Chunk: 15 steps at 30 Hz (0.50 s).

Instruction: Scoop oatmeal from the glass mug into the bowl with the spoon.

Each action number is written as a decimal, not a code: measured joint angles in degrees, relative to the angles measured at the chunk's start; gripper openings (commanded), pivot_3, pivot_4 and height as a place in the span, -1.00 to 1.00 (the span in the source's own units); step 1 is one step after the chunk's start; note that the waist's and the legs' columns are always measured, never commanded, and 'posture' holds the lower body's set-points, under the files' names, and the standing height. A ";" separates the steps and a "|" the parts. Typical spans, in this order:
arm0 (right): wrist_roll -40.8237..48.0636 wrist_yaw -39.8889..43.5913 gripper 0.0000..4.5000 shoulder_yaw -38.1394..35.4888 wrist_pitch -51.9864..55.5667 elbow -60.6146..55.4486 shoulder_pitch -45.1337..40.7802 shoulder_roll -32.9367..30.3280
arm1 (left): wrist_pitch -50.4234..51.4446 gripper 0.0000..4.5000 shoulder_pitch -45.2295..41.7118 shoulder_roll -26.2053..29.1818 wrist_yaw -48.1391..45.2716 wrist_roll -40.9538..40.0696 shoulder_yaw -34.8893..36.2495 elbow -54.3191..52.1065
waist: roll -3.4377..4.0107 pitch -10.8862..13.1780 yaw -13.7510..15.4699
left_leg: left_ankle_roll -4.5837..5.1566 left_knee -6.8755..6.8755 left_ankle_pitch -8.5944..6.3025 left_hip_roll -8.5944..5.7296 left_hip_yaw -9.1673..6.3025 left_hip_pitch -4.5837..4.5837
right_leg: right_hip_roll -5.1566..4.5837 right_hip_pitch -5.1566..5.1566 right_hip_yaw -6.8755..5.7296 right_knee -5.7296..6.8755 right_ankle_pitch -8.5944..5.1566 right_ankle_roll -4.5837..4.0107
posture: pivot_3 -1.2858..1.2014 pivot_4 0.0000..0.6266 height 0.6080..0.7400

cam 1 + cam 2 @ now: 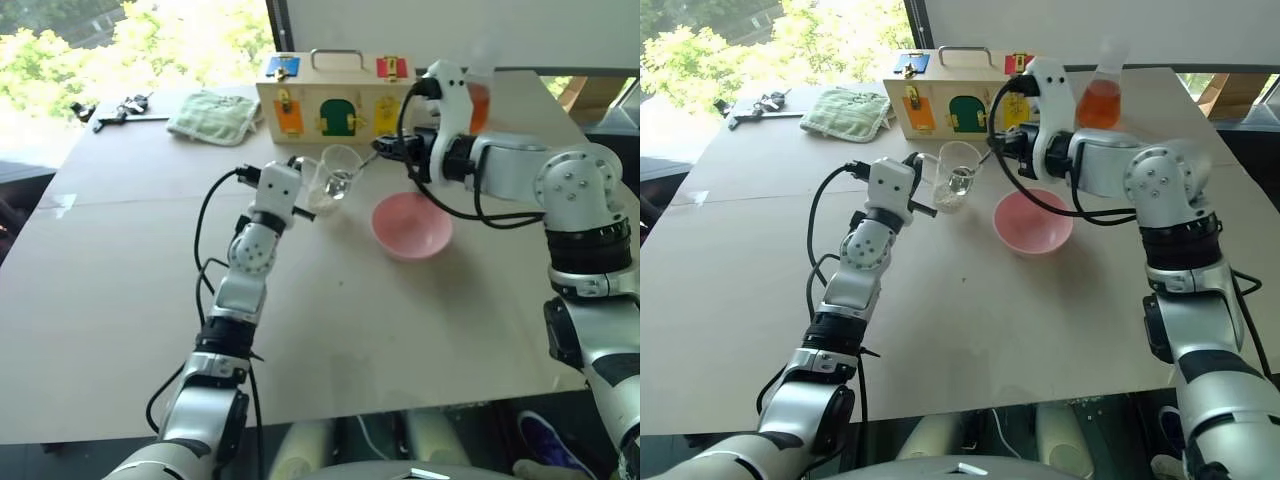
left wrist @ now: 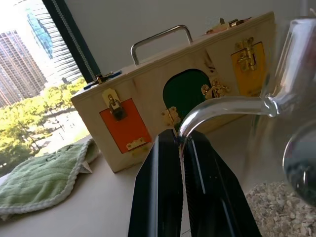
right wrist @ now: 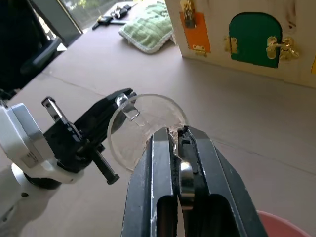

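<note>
My left gripper (image 2: 180,136) is shut on the side handle of the clear glass mug (image 1: 335,175). The mug leans with its mouth toward my right arm. Pale oatmeal (image 2: 279,210) lies in the bottom of the mug. My right gripper (image 3: 177,133) is shut on the slim handle of the silver spoon (image 3: 185,180), just behind the mug's rim. The spoon's oval end (image 1: 960,182) reaches down inside the glass. The pink bowl (image 1: 410,225) stands on the table to the right of the mug, below my right forearm.
A wooden latch box (image 1: 335,105) with coloured doors stands just behind the mug. A green cloth (image 1: 213,115) lies to its left, with keys (image 1: 120,108) farther left. A flask of orange liquid (image 1: 1100,100) stands behind my right wrist.
</note>
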 measured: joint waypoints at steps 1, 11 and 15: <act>-1.98 2.14 -1.00 1.03 -0.21 0.69 -0.39 0.08 | -0.02 -0.99 -0.30 -0.45 -1.03 -1.17 0.13 0.67 | 0.00 0.00 0.03 | 0.00 0.00 0.00 0.00 0.00 -0.01 | -0.01 0.00 -0.01 -0.01 0.00 0.00 | 0.03 -0.52 1.00; -18.14 16.30 -1.00 5.23 -3.98 5.97 -3.02 3.19 | -3.70 -0.99 -3.49 0.71 -6.77 -3.59 0.55 7.81 | -0.01 0.00 -0.16 | -0.01 0.00 0.00 -0.02 0.02 -0.02 | -0.04 -0.12 -0.05 0.04 0.00 0.00 | 0.03 -0.52 1.00; -21.85 17.73 -1.00 4.47 -4.27 6.16 -2.99 4.96 | -4.39 -0.99 -3.93 1.05 -6.91 -3.49 0.68 8.73 | -0.01 0.00 -0.13 | -0.01 0.00 0.01 -0.02 0.02 -0.03 | -0.05 -0.13 -0.07 0.04 0.00 0.00 | 0.03 -0.52 1.00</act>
